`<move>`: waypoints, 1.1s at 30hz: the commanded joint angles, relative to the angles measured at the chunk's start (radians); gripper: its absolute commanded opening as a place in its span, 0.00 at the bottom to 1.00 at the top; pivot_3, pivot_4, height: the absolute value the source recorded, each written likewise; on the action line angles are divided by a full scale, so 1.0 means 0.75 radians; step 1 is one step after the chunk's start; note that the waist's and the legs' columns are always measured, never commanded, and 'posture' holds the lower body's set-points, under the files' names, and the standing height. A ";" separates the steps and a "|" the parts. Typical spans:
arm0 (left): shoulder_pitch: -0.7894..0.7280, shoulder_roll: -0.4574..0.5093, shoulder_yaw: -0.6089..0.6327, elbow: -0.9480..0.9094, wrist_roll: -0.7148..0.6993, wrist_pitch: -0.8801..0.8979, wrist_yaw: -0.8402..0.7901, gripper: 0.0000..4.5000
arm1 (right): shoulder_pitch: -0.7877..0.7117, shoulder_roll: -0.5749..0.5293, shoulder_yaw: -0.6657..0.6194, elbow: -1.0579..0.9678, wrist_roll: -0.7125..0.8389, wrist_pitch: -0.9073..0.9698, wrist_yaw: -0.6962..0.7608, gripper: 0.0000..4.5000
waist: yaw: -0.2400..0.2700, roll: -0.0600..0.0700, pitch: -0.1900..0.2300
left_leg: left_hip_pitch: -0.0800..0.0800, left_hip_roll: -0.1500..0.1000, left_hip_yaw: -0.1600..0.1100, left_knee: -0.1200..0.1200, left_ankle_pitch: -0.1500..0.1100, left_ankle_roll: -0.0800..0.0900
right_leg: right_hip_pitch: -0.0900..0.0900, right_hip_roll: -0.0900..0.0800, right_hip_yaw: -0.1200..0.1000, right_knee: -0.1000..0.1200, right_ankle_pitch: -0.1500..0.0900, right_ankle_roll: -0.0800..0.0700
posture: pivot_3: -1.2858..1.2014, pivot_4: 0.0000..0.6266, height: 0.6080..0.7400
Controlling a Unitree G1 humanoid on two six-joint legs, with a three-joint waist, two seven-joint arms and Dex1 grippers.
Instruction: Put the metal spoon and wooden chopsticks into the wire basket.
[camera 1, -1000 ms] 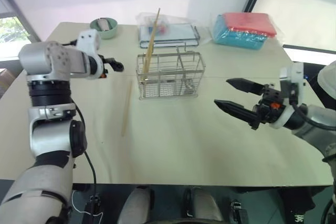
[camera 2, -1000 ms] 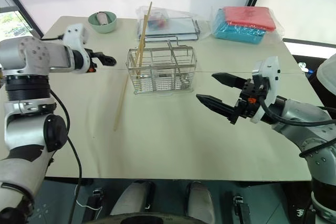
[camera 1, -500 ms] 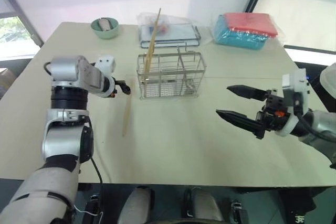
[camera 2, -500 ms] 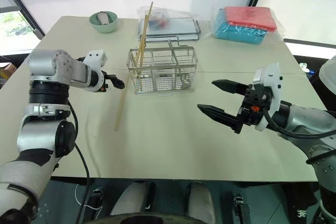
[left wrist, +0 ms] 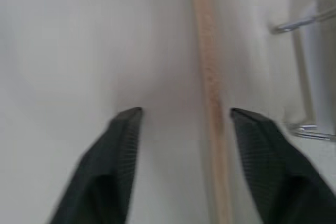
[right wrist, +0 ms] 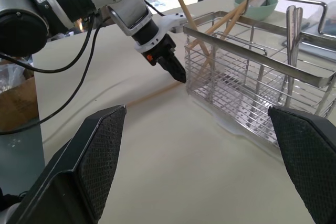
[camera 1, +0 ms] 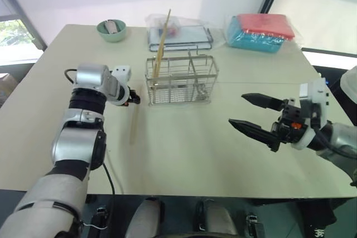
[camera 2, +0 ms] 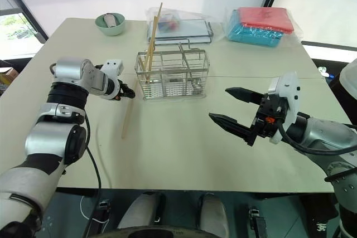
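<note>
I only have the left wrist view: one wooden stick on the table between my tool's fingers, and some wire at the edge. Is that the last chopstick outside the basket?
Observer: Yes. That chopstick is the only one lying on the table, just off the left side of the wire basket.
Operator: Where are the others?
Observer: The other chopsticks stand leaning in the basket's left compartment, their tops well above the rim.
Operator: Is the right tool in my way?
Observer: No. The right tool hovers open and empty over the table, to the right of the basket.
</note>
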 commanded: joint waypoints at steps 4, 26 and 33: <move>-0.051 -0.023 0.035 0.106 0.037 -0.036 -0.004 0.01 | -0.009 0.006 -0.051 -0.032 0.044 -0.033 -0.018 1.00 | 0.000 0.000 0.000 | 0.000 -0.001 0.000 0.000 0.000 0.000 | 0.000 -0.001 0.000 0.000 0.000 0.000 | 0.52 0.24 0.45; -0.088 0.196 0.499 -0.068 -0.079 -1.084 0.083 0.01 | -0.010 -0.029 -0.052 -0.009 0.090 -0.004 -0.044 1.00 | 0.003 -0.004 0.002 | -0.002 0.001 0.001 0.000 0.000 -0.001 | -0.003 -0.004 0.000 0.000 0.000 0.000 | 0.52 0.24 0.45; -0.348 0.097 0.590 -0.113 -0.277 -1.318 -0.101 0.01 | 0.012 -0.025 -0.044 -0.039 0.118 0.003 -0.078 1.00 | 0.007 -0.006 0.001 | -0.004 -0.003 0.000 0.003 0.000 0.000 | -0.001 -0.005 -0.002 -0.002 0.001 0.000 | 0.52 0.24 0.45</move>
